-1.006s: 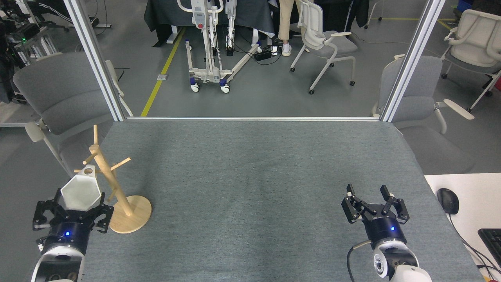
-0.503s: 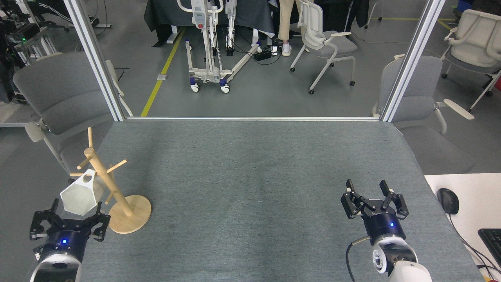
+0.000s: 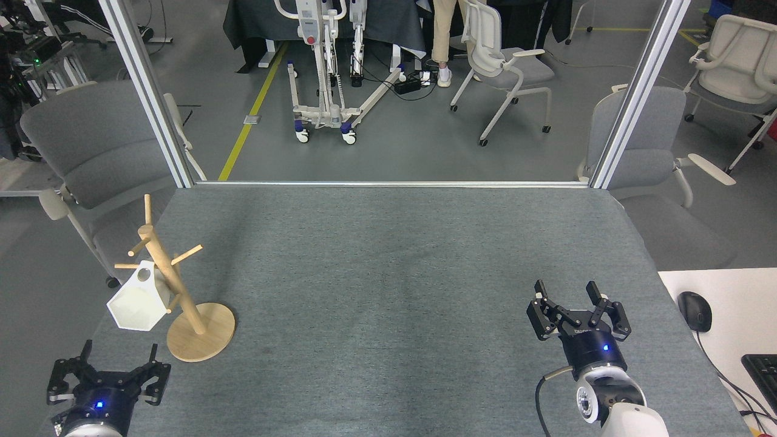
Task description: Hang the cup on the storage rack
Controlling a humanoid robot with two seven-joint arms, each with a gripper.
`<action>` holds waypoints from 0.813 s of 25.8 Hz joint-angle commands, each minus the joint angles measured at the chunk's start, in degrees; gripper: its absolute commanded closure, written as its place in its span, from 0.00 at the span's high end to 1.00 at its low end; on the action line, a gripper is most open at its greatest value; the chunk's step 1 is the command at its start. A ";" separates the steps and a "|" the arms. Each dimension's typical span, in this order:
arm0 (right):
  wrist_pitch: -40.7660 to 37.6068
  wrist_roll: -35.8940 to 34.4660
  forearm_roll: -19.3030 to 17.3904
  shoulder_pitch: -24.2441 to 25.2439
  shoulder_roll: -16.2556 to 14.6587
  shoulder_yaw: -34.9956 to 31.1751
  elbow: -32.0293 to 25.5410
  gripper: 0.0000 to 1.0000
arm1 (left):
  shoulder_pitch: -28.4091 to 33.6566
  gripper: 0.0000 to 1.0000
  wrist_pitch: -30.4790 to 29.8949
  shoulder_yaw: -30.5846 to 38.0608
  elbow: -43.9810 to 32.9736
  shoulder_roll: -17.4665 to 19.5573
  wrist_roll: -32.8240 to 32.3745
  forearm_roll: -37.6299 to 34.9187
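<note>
Cup (image 3: 138,302) hanging on storage rack (image 3: 172,285) near table's left edge, left gripper (image 3: 119,365) and right gripper (image 3: 571,295) spread wide, empty

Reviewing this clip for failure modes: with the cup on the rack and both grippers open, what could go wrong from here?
The cup hangs from a thin peg of the rack by its tab hole alone and tilts, so it might slip off. The rack stands near the table's left edge; the open left gripper, close below, could bump it.

the rack (image 3: 176,291) is pale, smooth, matt wood. the cup (image 3: 138,298) looks like matt white plastic. the desk (image 3: 388,273) wears rough grey cloth. both claws are black, slightly glossy.
</note>
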 commanded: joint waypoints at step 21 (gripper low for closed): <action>0.15 0.33 0.46 0.65 1.15 0.74 0.01 1.00 | -11.39 0.99 11.33 -28.88 0.56 -14.12 5.86 17.78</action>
